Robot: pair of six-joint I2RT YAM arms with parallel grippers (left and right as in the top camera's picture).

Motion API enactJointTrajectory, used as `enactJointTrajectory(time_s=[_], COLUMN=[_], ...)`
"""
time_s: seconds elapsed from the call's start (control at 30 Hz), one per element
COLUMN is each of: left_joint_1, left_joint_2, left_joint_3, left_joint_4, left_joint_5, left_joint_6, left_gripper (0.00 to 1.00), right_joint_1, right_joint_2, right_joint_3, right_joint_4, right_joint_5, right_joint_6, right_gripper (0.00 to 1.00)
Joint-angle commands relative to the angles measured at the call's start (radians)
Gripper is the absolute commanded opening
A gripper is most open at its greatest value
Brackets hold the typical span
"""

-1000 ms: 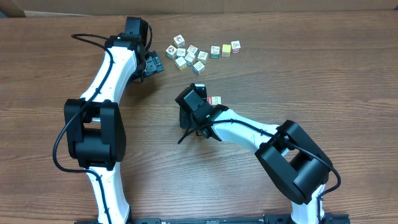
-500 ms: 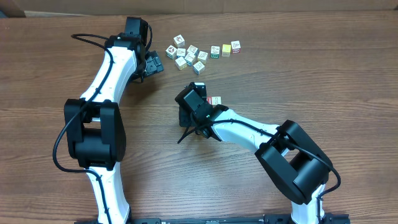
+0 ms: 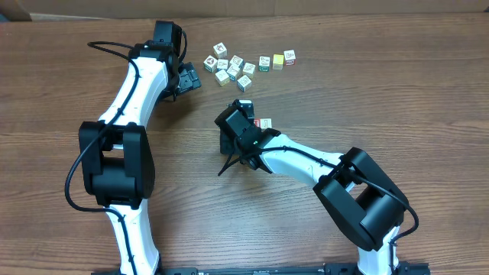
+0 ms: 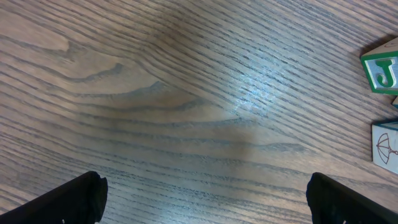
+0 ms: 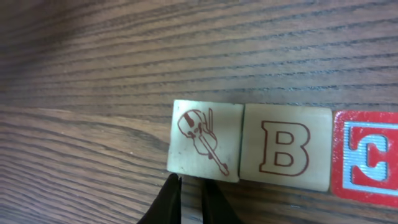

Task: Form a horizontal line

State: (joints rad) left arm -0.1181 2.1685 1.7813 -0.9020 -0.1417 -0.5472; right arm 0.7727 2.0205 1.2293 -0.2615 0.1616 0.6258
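The horizontal line (image 5: 283,148) fills the right wrist view as three touching cubes: a cream violin cube (image 5: 205,140), a cream B cube (image 5: 286,146) and a red-faced cube (image 5: 367,158) cut off at the right edge. My right gripper (image 5: 188,186) sits just below the violin cube's lower left corner. Its jaws are nearly together and hold nothing. In the overhead view the right gripper (image 3: 243,114) hides most of the row; a red-faced cube and a cream one show. My left gripper (image 4: 205,205) stands wide open over bare wood, left of the loose cubes.
A loose cluster of picture cubes (image 3: 229,67) lies at the back centre, with three more cubes (image 3: 276,60) trailing right. A green J cube (image 4: 380,71) and an umbrella cube (image 4: 387,143) edge the left wrist view. The left gripper (image 3: 189,79) sits beside the cluster.
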Motion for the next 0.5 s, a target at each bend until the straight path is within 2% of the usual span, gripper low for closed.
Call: enactJointTrajectory(time_s=[0.0, 0.47], left_joint_1=[-0.013, -0.013], left_joint_2=[0.002, 0.002], left_joint_3=[0.02, 0.02], left_joint_4=[-0.002, -0.002], left_joint_5=[0.004, 0.004], left_joint_6=[0.009, 0.009], left_gripper=[1.0, 1.0], right_joint_1=[-0.003, -0.006], right_joint_2=[-0.013, -0.013], right_joint_3=[-0.015, -0.015], right_joint_4=[0.007, 0.007], right_joint_5=[0.003, 0.007], right_joint_6=[0.003, 0.002], right_gripper=[0.1, 0.11])
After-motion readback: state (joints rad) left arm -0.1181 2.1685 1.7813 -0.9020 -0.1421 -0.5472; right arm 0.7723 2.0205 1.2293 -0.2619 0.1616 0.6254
